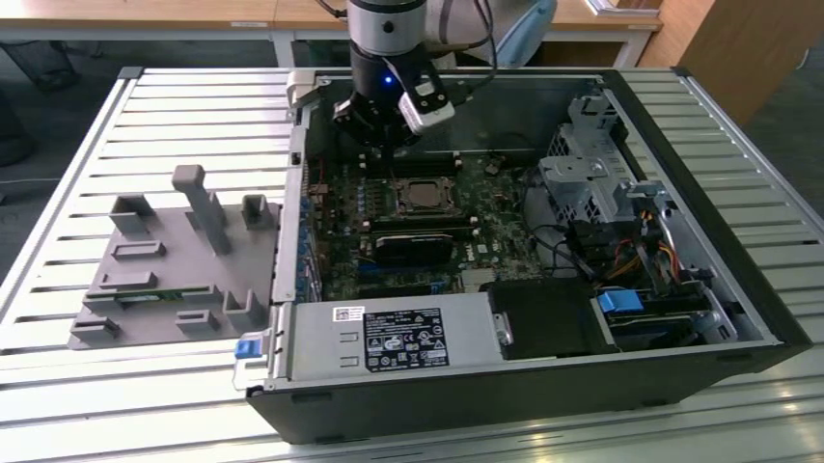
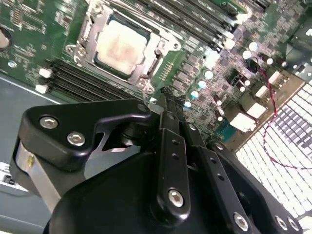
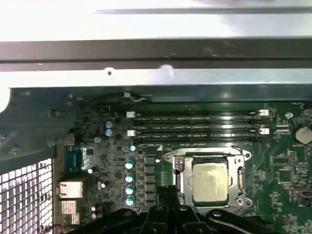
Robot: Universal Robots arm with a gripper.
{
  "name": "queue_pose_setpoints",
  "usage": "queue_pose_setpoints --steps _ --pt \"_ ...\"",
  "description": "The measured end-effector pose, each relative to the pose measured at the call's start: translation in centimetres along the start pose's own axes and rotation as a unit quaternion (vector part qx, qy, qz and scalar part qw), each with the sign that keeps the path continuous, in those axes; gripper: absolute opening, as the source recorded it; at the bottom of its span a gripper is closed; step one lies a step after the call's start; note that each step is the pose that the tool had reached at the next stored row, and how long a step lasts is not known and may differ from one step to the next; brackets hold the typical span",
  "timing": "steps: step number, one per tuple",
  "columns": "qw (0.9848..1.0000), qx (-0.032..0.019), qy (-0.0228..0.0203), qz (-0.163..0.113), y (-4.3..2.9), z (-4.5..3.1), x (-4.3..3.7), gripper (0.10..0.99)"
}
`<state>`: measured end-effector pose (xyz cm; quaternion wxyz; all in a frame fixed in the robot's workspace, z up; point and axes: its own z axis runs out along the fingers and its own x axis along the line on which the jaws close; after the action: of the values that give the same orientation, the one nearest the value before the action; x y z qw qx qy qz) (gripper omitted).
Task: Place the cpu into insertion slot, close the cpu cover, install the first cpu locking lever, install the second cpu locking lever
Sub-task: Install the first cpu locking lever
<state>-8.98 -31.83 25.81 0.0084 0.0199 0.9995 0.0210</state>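
The cpu [image 3: 209,181] sits under the cpu cover [image 3: 207,157]; the gripper [image 3: 168,191], jaws apparently together, should press slowly beside it.

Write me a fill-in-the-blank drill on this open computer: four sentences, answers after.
1. The circuit board under the chip is coloured ___.
2. The metal cover framing the chip is folded ___, not raised.
3. The gripper near the chip is ___, gripping nothing.
4. In the exterior view, the grey holder stands outside the computer case, on that view's ___.

Answers: green; down; shut; left
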Motion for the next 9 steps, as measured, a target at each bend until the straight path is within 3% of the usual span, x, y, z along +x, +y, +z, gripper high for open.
queue_pose_setpoints --steps 9 --pt "1.0000 0.0000 -0.0008 -0.001 0.86 0.39 1.18 0.118"
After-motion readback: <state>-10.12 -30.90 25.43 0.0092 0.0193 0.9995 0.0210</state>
